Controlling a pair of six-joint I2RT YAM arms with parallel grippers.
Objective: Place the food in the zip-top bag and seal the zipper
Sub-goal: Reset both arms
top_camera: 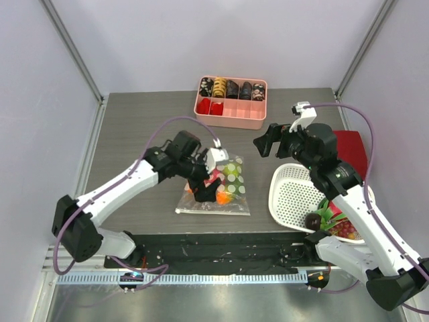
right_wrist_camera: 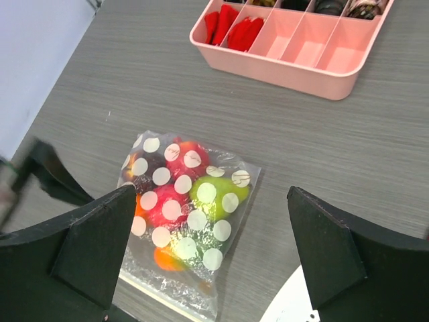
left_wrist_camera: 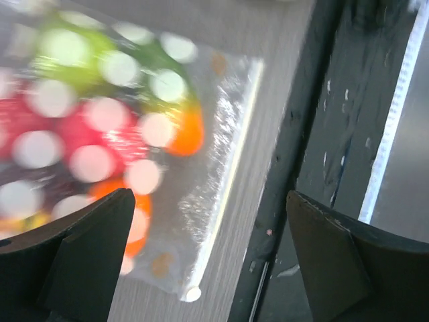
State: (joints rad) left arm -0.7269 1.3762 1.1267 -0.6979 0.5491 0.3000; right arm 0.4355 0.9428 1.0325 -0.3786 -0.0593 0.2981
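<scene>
Two sets of jaws stood spread; bag flat at centre.
The clear, floppy zip-top bag (top_camera: pixel 216 191) lay mid-frame on the grey table (top_camera: pixel 134 134), glossy food (right_wrist_camera: pixel 181 194) inside. The left gripper (top_camera: pixel 204 184) was released just above it. The right gripper (right_wrist_camera: pixel 211 235) gaped between the pink tray (top_camera: pixel 228 123) and the perforated basket (top_camera: pixel 295 194).

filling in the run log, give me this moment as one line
fruit: inside bag | bag: flat on table | left end effector: open, over bag | right end effector: open, off bag | zipper: seal unclear
</scene>
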